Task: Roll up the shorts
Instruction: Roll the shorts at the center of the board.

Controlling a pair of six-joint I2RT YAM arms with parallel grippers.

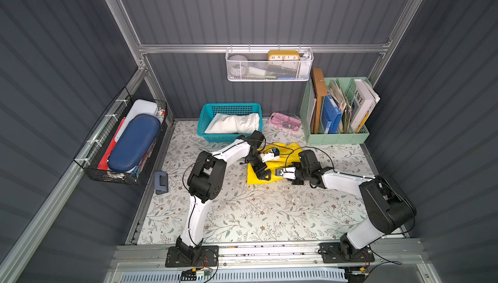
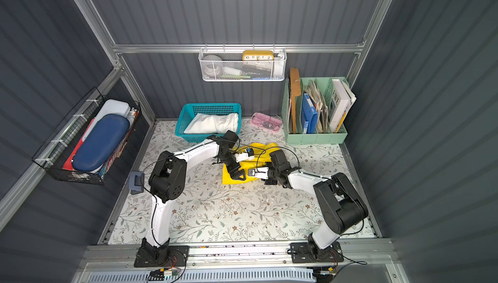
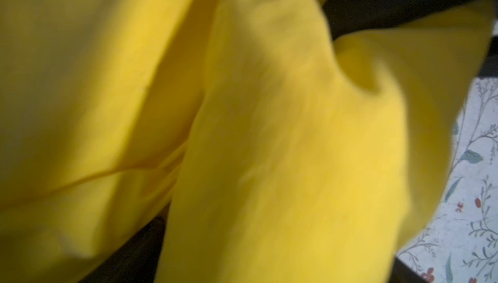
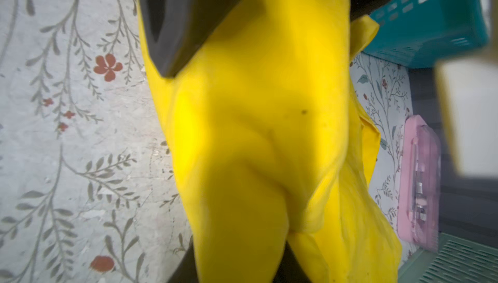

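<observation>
The yellow shorts [image 1: 254, 177] [image 2: 228, 178] lie bunched in the middle of the floral table, and both grippers meet over them. My left gripper [image 1: 262, 174] [image 2: 237, 174] stands open, its black fingers [image 4: 175, 30] wide apart with yellow cloth [image 3: 269, 133] between them. My right gripper [image 1: 278, 172] [image 2: 252, 172] reaches in from the right. It is shut on a fold of the yellow shorts [image 4: 256, 133], which sits pinched between its dark fingers [image 4: 184, 264]. The white shorts [image 1: 234, 123] [image 2: 213, 123] lie in the teal basket [image 1: 204, 130].
A pink case [image 1: 285, 122] and a green file organiser [image 1: 336, 136] stand at the back right. A blue hole punch [image 1: 161, 183] sits at the table's left edge. A black wire basket [image 1: 89, 160] hangs on the left wall, a white mesh basket [image 1: 269, 75] on the back wall.
</observation>
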